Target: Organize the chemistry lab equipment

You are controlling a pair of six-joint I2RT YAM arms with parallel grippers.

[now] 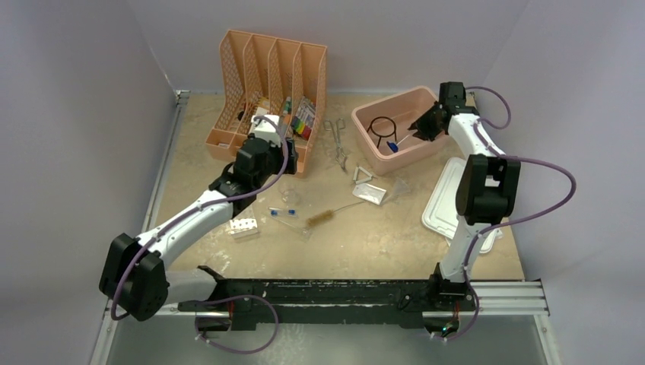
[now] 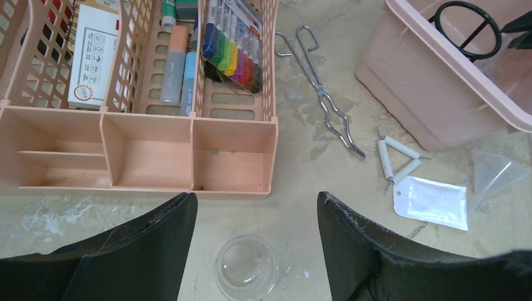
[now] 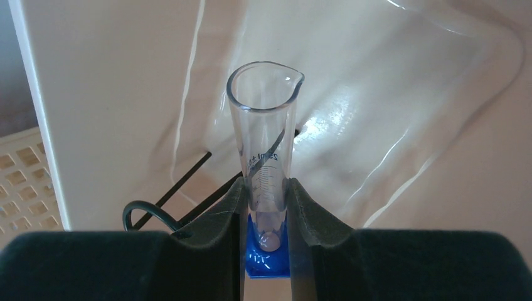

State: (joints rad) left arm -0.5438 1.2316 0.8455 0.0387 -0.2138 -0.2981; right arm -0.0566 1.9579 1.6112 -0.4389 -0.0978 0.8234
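Observation:
My right gripper (image 1: 420, 126) (image 3: 264, 188) is inside the pink tub (image 1: 363, 124), shut on a clear graduated cylinder (image 3: 263, 125) with a blue base (image 3: 268, 254). The black wire ring (image 1: 382, 126) (image 3: 145, 211) stands in the tub beside it. My left gripper (image 1: 275, 146) (image 2: 257, 207) is open and empty, above a small clear dish (image 2: 246, 268) (image 1: 290, 196). On the table lie the metal tongs (image 1: 337, 141) (image 2: 323, 97), the wire triangle (image 1: 363, 176) (image 2: 395, 157), the clear funnel (image 1: 397, 187) (image 2: 495, 175), the bristle brush (image 1: 327, 217), a blue-capped tube (image 1: 283, 213) and the white tube rack (image 1: 243, 228).
The peach file organizer (image 1: 266, 84) (image 2: 138, 150) with markers stands at the back left, close in front of my left gripper. A silver pouch (image 1: 370, 195) (image 2: 431, 200) lies by the triangle. The white lid (image 1: 447, 199) lies at the right.

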